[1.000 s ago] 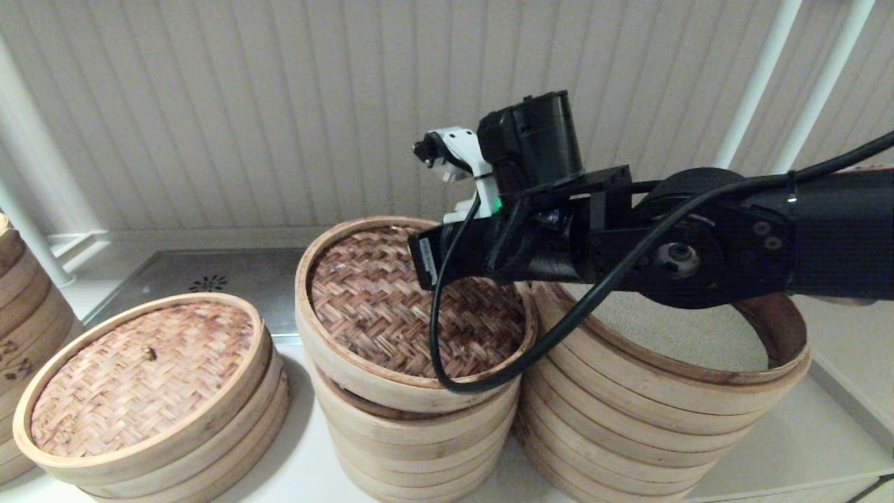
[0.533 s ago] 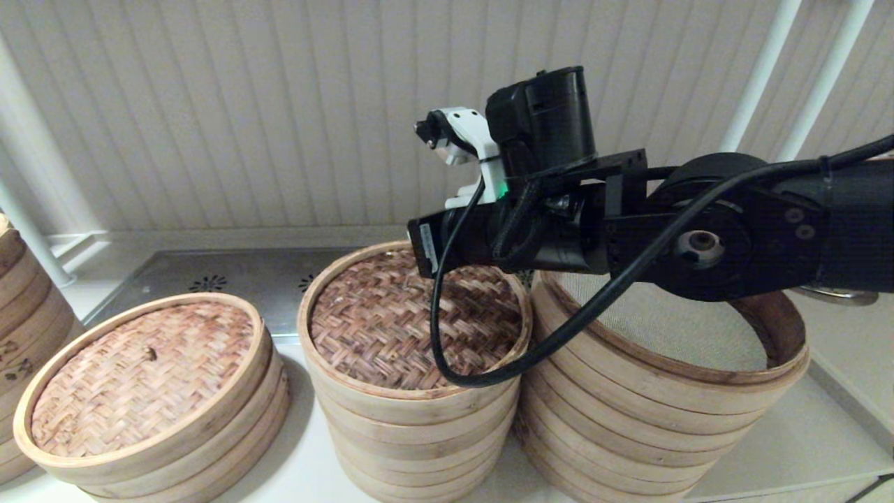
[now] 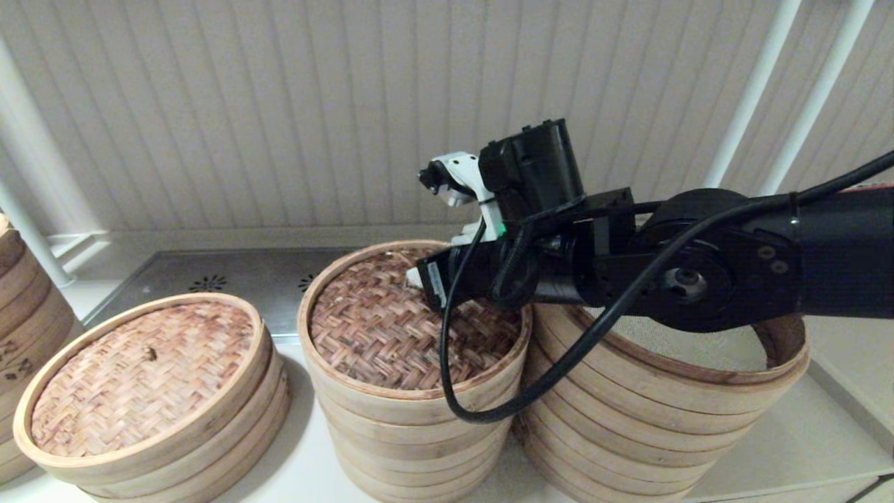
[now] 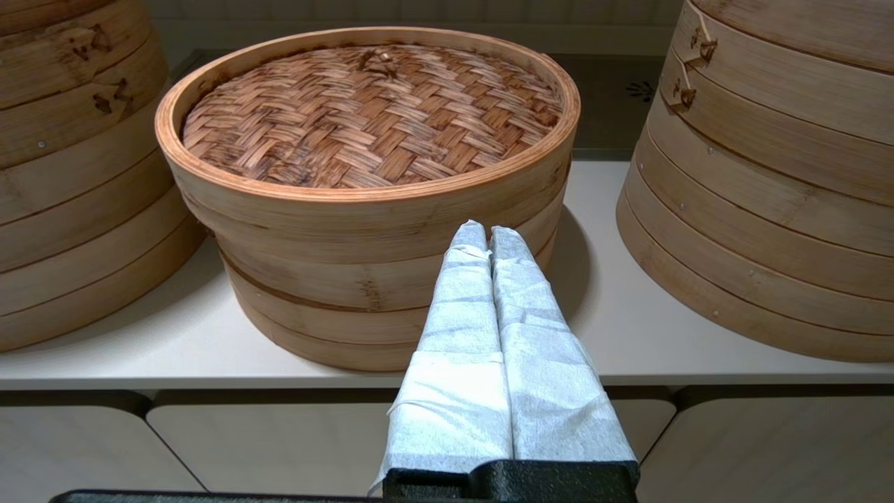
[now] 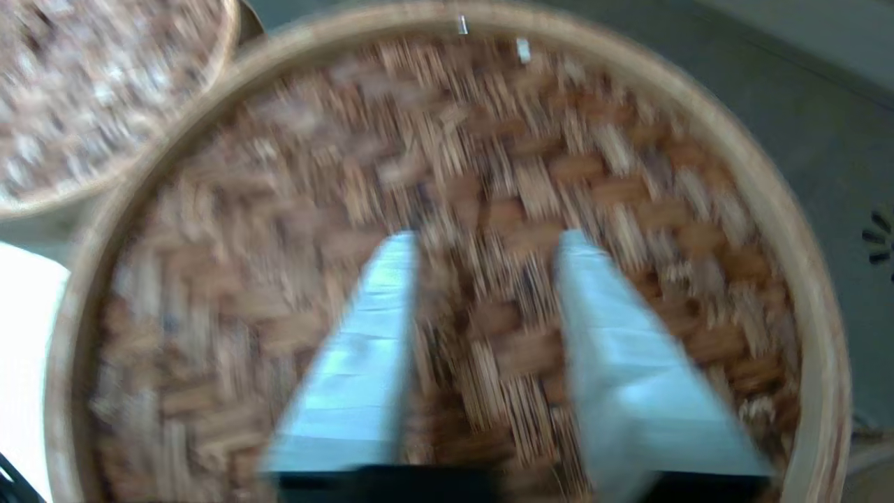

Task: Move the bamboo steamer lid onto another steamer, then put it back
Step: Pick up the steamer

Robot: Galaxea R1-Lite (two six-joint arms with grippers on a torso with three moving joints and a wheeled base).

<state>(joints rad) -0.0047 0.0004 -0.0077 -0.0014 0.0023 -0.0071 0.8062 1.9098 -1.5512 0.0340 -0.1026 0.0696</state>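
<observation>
The bamboo steamer lid [image 3: 377,335], dark brown herringbone weave in a pale hoop, lies flat on the narrow middle stack [image 3: 412,433]. The other steamer [image 3: 663,419], the widest stack with a grey-beige mesh liner [image 3: 691,342], stands uncovered right beside it. My right arm reaches in from the right over that steamer, its wrist just above the lid's rear right part. In the right wrist view my right gripper [image 5: 489,237] is open over the lid [image 5: 489,126], the weave showing between its pale wrapped fingers [image 5: 363,335]. My left gripper [image 4: 487,230] is shut and empty, low before the counter's front edge.
A low steamer with a lighter pinkish-tan lid and centre knot [image 3: 140,377] sits at the left [image 4: 370,112]. Another tall stack [image 3: 21,307] stands at the far left edge. A grey metal plate [image 3: 230,276] lies behind, with white posts [image 3: 754,91] at the back right.
The lid, tilted and lifted above the middle stack a second ago, now lies flat on it. My right wrist rose off it, then dipped again.
</observation>
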